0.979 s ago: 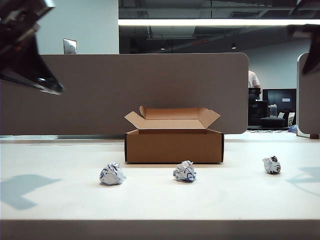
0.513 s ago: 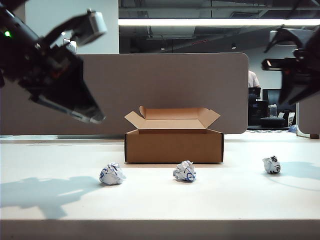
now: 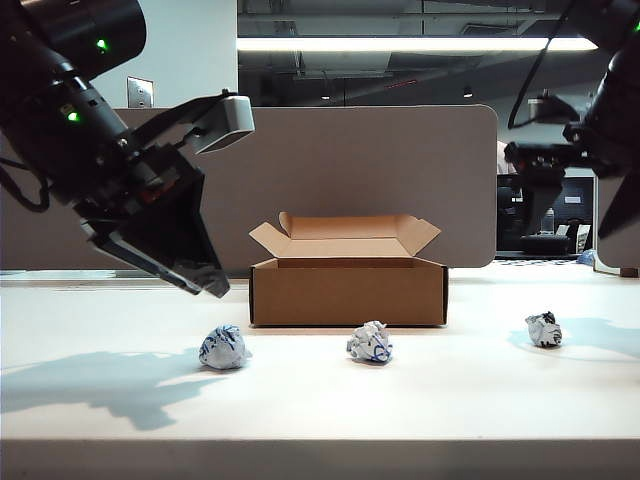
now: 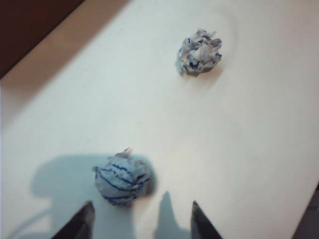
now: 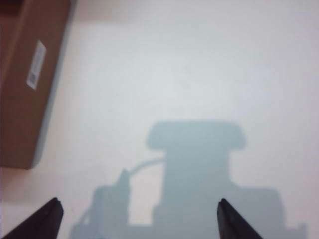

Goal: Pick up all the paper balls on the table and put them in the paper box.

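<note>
Left claw [image 4: 139, 221] hangs wide over a paper ball [image 4: 121, 178]; right claw [image 5: 137, 216] wide over bare worktop [image 5: 199, 74].

Off-white table [image 3: 90, 420]: paper box [image 3: 347, 290], three paper balls [image 3: 223, 348] in front.

- The left gripper [image 4: 139, 224] hangs in the air above the left part of the table [image 3: 320, 400], slanted downward, its two dark fingertips [image 4: 82, 221] spread apart with nothing between them.
- The right gripper [image 5: 137, 219] is raised near the table's right edge, fingertips set wide, holding nothing.
</note>
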Controlling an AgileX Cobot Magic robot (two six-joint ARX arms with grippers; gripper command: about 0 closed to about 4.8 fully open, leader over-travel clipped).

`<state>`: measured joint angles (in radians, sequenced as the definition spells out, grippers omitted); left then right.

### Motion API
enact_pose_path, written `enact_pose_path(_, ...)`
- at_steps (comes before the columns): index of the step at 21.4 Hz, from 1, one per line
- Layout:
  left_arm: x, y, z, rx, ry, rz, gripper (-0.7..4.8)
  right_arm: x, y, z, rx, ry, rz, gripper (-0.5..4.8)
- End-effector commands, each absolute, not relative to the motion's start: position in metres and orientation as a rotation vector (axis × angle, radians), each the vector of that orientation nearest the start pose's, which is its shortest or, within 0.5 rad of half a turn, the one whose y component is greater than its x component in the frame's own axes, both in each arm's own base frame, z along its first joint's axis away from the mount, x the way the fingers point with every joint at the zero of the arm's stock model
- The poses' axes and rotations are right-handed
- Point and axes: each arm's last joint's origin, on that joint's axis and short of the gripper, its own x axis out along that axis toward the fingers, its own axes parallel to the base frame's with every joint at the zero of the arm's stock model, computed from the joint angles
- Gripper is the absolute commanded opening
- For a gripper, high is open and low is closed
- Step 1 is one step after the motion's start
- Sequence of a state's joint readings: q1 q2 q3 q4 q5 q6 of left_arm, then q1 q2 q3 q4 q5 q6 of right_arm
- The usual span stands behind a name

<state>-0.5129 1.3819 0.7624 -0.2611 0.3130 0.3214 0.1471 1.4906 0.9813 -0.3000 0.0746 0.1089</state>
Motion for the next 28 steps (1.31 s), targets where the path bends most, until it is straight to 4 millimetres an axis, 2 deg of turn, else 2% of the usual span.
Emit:
enact_pose_path(1, 0.229, -0.139, 0.198, 0.368, 0.766, -0.918, 2.43, 0.308, 0.044, 0.225, 0.039, 0.836, 0.032, 4.22)
enact_pose_path(10, 0.233, -0.143, 0.192, 0.351, 0.767, -0.96, 2.44, 0.315, 0.053, 0.207, 0.03, 0.884, 0.064, 4.21)
enact_pose_path(15, 0.248, -0.148, 0.181, 0.397, 0.814, -0.878, 2.47, 0.317, 0.056, 0.204, 0.024, 0.884, 0.07, 4.21)
enact_pose_path(20, 0.26, -0.155, 0.182, 0.397, 0.819, -0.878, 2.47, 0.317, 0.056, 0.205, 0.024, 0.878, 0.068, 4.22)
enact_pose_path(28, 0.259, -0.156, 0.182, 0.366, 0.853, -0.915, 2.47, 0.316, 0.056, 0.199, 0.042, 0.921, 0.058, 4.21)
